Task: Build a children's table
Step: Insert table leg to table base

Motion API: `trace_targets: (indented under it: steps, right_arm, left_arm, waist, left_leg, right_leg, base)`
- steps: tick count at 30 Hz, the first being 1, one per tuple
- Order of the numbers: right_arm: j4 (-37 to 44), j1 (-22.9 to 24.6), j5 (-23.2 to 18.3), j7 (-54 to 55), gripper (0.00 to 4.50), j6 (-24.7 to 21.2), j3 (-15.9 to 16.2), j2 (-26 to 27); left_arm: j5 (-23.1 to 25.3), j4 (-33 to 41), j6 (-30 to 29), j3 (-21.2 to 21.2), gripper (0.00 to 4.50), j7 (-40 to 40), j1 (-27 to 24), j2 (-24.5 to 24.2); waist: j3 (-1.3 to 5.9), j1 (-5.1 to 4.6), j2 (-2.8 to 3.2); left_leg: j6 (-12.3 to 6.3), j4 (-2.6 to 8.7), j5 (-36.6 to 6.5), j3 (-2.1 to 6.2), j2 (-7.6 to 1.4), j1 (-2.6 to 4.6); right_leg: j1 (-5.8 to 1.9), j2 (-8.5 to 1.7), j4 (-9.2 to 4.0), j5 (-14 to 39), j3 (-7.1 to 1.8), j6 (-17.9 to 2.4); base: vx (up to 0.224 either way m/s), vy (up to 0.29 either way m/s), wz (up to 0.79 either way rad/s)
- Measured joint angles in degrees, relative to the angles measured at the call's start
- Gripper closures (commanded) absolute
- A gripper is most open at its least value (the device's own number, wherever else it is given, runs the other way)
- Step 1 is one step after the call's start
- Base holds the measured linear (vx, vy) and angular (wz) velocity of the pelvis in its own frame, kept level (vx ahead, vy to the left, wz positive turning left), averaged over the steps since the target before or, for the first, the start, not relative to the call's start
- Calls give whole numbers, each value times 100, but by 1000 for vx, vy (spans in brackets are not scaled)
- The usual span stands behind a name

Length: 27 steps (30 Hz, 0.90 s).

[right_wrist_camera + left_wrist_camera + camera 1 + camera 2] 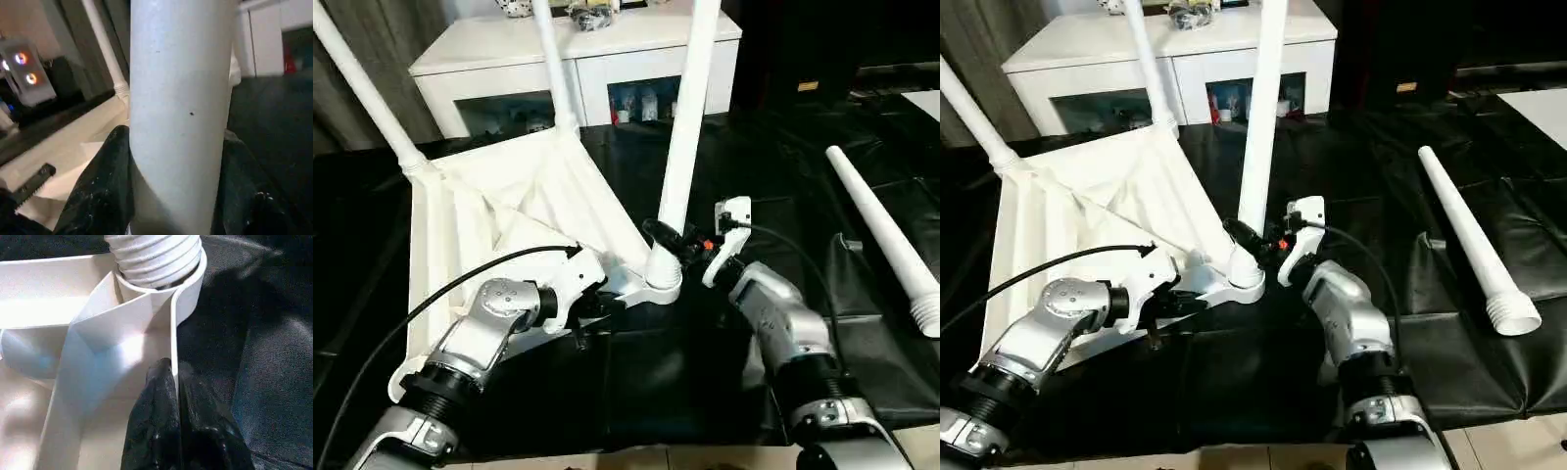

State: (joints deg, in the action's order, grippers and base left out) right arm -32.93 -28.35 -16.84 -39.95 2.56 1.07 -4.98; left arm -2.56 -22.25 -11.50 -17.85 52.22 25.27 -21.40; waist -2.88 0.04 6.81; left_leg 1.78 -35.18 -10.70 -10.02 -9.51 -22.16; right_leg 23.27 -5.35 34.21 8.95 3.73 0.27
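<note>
With the left gripper pinched on the upturned tabletop's rim and the right gripper clamped around the third leg, a crooked twist could cross-thread its corner socket.

we see tabletop upturned on black sheet | three legs standing in corners | our right gripper around nearest leg | left gripper at rim | loose leg lying right
</note>
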Motion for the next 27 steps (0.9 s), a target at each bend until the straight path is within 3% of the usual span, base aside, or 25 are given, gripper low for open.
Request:
trace_targets:
  steps: [3,15,27]
  right_arm:
    - [-135,114,170,90,265,633,59,40]
    - [-189,569,323,434,265,1712,78,112]
    - [-137,707,268,500,265,1768,17,102]
  left_arm:
    - [1,-62,65,4,450,-75,12,60]
    - [13,-163,178,3,450,-147,47,190]
    - [13,-355,237,0,450,-184,155,244]
  waist:
    - [15,8,-25]
    - [32,23,-58]
    - [32,14,-58]
  left_leg:
    - [0,0,0,0,0,2]
    - [-1,0,0,-1,5,-2]
    - [0,1,-1,-1,4,-2]
  right_leg:
    - [-2,0,-1,0,0,1]
    - [-15,-2,-12,2,-7,3]
    - [-18,-2,-14,18,-8,30]
  base:
    - [0,0,0]
    - [0,0,0]
    - [0,0,0]
